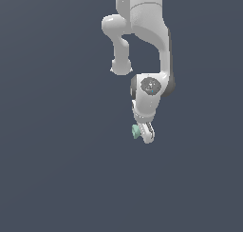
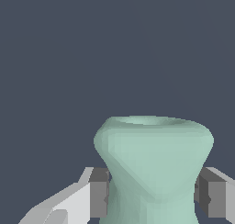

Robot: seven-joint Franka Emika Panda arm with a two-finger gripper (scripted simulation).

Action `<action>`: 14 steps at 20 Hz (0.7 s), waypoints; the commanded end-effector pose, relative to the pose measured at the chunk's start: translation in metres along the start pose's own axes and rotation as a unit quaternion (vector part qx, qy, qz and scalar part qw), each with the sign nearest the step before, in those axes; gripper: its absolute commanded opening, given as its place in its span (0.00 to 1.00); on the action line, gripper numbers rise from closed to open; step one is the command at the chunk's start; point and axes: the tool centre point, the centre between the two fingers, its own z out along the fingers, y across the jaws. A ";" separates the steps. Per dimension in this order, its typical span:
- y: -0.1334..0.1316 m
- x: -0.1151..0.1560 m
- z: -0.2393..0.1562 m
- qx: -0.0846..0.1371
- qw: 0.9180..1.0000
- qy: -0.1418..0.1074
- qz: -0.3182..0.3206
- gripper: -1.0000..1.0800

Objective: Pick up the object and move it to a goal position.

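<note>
The object [image 2: 153, 154] is a small mint-green spool, narrow at its waist and flared at the end. In the wrist view it fills the space between the two grey pads [image 2: 98, 193], which press on its waist from both sides. My white gripper [image 2: 153, 198] is shut on it. In the exterior view the object [image 1: 135, 131] pokes out at the tip of the gripper [image 1: 144, 135], on the exterior view's left of the fingers, below the white arm. Part of the spool is hidden behind the fingers.
The white arm [image 1: 147, 31] comes down from the top of the exterior view. Around it there is only a plain dark grey-blue background, with no other objects, edges or goal marker visible.
</note>
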 end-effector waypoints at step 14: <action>0.054 0.095 -0.009 0.000 1.000 0.000 0.001 0.00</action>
